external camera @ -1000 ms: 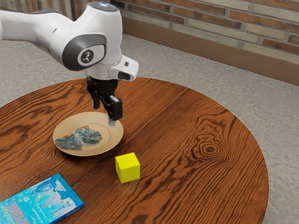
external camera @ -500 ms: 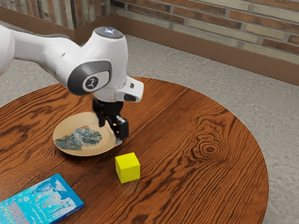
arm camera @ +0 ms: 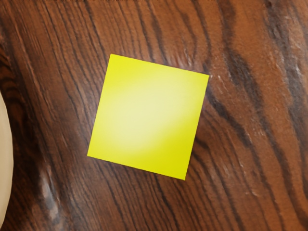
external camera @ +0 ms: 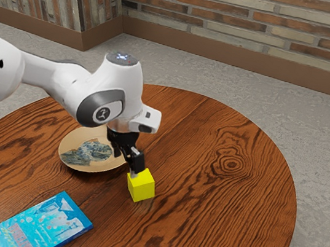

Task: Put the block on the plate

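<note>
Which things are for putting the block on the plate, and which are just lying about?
For the job:
- yellow block
- round plate
- claw, near the block

Just there:
- flat blue book or box
- round wooden table

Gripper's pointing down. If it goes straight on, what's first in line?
Likely the yellow block: in the exterior view, one fingertip of the gripper overlaps its upper edge. Depth is unclear, so it might just miss and meet the table beside it.
</note>
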